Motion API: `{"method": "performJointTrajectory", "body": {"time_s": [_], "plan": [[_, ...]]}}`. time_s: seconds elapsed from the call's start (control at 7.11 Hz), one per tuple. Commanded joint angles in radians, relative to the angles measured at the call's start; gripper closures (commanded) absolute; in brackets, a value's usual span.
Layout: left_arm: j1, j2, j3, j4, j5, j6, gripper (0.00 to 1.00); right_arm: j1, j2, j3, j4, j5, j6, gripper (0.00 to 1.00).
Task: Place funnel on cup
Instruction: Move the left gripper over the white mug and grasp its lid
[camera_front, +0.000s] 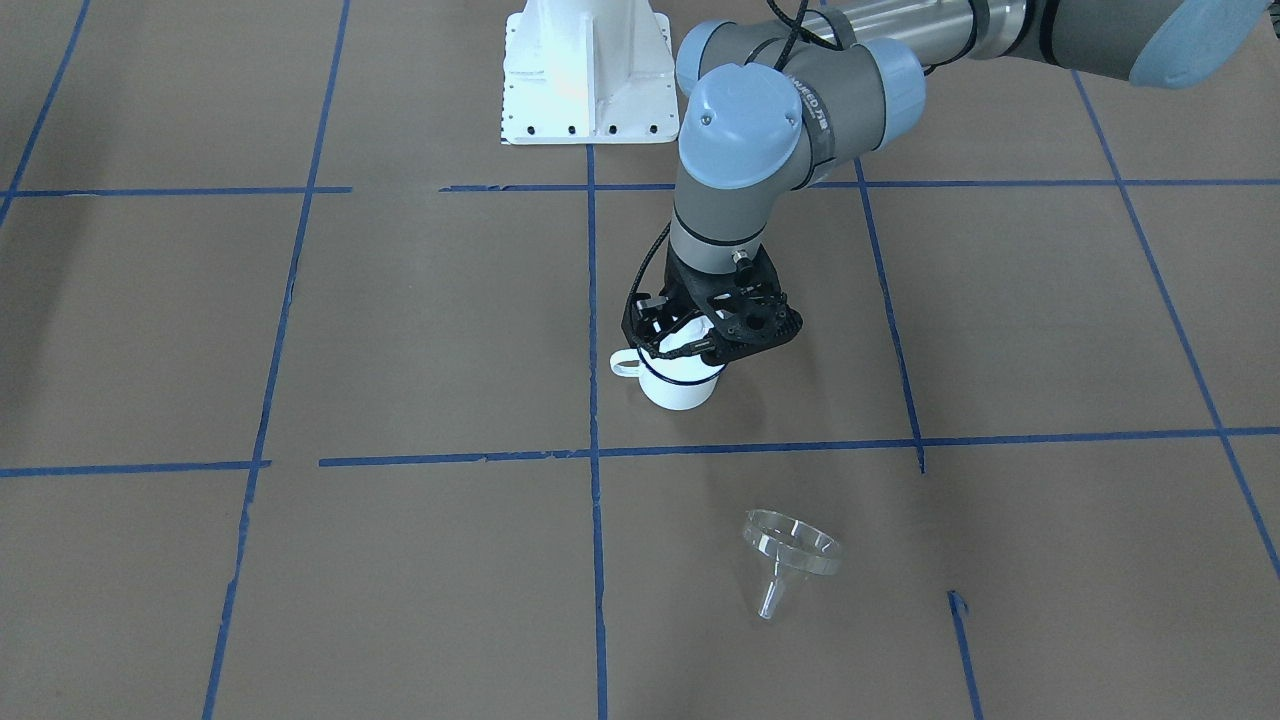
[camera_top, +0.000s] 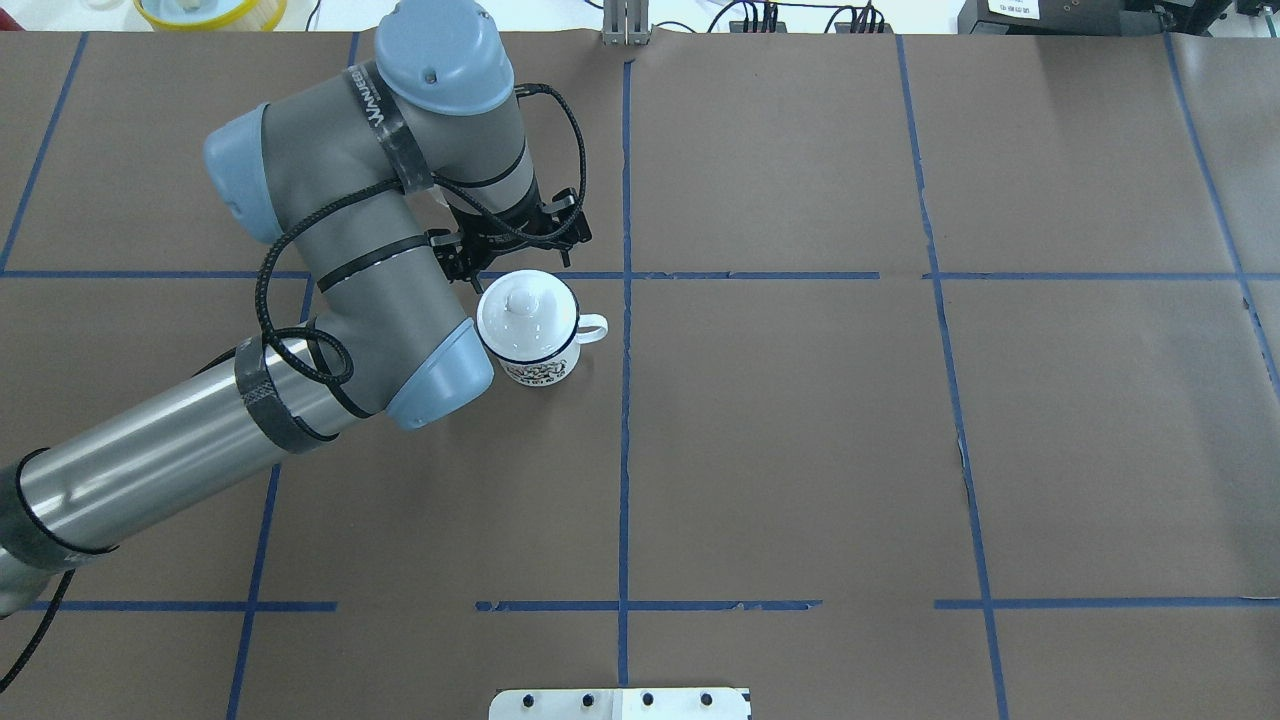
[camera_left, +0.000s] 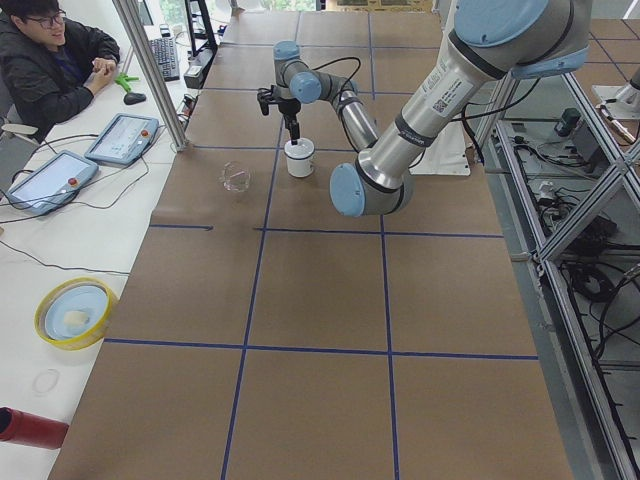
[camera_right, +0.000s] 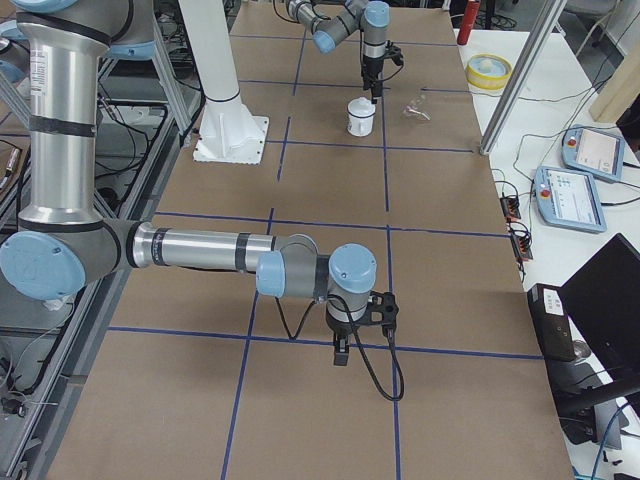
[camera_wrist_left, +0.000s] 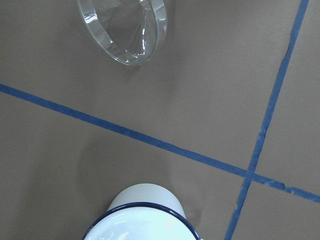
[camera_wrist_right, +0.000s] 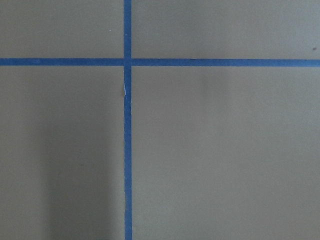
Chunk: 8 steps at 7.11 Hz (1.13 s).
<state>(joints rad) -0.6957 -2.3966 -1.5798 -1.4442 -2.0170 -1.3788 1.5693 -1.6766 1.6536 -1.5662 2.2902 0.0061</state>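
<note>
Hovering left hand (camera_front: 690, 345) above cup (camera_top: 545, 372), side print illegible, funnel (camera_front: 791, 546) lying apart.

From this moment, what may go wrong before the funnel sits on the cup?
1. A white knobbed lid covers the cup, so the funnel cannot seat until the lid is taken off.
2. The funnel lies on its side and is clear with a round rim. It may roll or slip when gripped.
3. The left gripper hangs close over the cup. A descent slightly off centre might tip it.
</note>
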Motion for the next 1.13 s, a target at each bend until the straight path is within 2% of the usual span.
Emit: {"method": "performJointTrajectory", "body": {"time_s": [0.0, 0.14, 0.28, 0.7, 0.84, 0.99], "plan": [[0.018, 0.016, -0.019, 0.001, 0.004, -0.008, 0.01, 0.0, 0.0, 0.0, 0.0, 0.0, 0.0, 0.0], [0.022, 0.014, -0.019, -0.001, 0.009, -0.06, 0.17, 0.0, 0.0, 0.0, 0.0, 0.0, 0.0, 0.0], [0.022, 0.014, -0.019, -0.001, 0.027, -0.063, 0.24, 0.0, 0.0, 0.0, 0.0, 0.0, 0.0, 0.0], [0.022, 0.016, -0.017, -0.001, 0.037, -0.062, 0.24, 0.0, 0.0, 0.0, 0.0, 0.0, 0.0, 0.0], [0.022, 0.014, -0.017, -0.001, 0.037, -0.062, 0.26, 0.0, 0.0, 0.0, 0.0, 0.0, 0.0, 0.0], [0.022, 0.016, -0.017, -0.001, 0.037, -0.062, 0.34, 0.0, 0.0, 0.0, 0.0, 0.0, 0.0, 0.0]]}}
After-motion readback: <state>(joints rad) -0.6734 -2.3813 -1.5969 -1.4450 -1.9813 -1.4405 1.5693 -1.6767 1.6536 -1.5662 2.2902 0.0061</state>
